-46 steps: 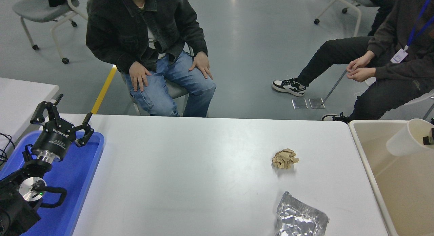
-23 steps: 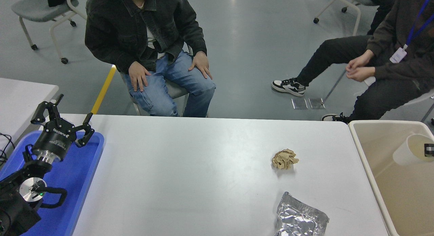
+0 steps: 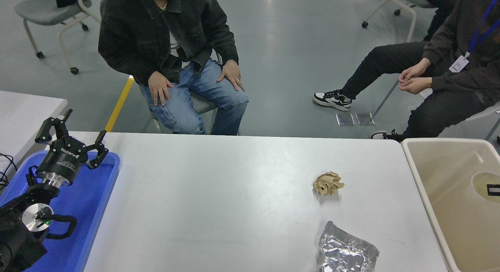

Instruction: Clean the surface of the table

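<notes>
Left black gripper [image 3: 72, 141] parked over blue plastic tray [image 3: 102, 194], fingers spread, holding nothing; white-grey table surface [image 3: 218, 201] bears crumpled tan paper wad [image 3: 328, 183] and silver foil wrapper [image 3: 345, 250], near beige bin [image 3: 425, 194] for disposal; right gripper's state can't be told

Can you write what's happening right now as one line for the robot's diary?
left tool: open, parked over blue tray | right tool: barely visible | table surface: crumpled paper, foil remain
</notes>
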Available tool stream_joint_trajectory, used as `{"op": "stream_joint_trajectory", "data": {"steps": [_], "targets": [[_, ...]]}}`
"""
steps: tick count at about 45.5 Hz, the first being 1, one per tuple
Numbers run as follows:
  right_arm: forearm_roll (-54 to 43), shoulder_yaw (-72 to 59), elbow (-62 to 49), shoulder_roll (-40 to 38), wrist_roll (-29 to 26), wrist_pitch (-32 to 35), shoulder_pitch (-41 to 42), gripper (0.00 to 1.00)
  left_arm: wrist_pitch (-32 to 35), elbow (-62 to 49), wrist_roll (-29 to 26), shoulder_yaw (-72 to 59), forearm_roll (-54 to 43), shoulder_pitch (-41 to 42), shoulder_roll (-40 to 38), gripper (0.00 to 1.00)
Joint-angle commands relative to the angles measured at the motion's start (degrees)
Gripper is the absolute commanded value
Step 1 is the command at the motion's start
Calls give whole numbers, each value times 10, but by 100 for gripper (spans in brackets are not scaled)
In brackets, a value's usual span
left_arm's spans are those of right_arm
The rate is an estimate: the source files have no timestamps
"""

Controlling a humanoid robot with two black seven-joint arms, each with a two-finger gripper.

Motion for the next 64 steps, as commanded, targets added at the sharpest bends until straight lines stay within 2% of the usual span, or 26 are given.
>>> {"op": "stream_joint_trajectory", "data": {"steps": [1,13,50,51,54,55,56,57,58,64], "targets": [[40,-53,-60,34,0,-19,-26,0,0,0,0,0,0,0,0,100],[86,-93,-80,58,-12,-52,-55,0,0,0,0,0,0,0,0,100],[87,-95,-101,72,-35,-53,-61,0,1,0,0,0,0,0,0,100],[88,-94,-101,72,-38,-52,-61,3,0,0,0,0,0,0,0,100],[96,-98,-101,74,-45,-51,-62,27,0,0,0,0,0,0,0,100],[99,-98,-101,74,-45,-51,-62,41,1,0,0,0,0,0,0,100],[101,-98,-101,74,-45,-51,-62,62,0,0,0,0,0,0,0,100],[101,-97,-101,74,-45,-50,-62,96,0,0,0,0,0,0,0,100],[101,-98,-101,74,-45,-49,-62,100,0,0,0,0,0,0,0,100],[102,-96,-101,74,-45,-52,-62,100,1,0,0,0,0,0,0,100]]}}
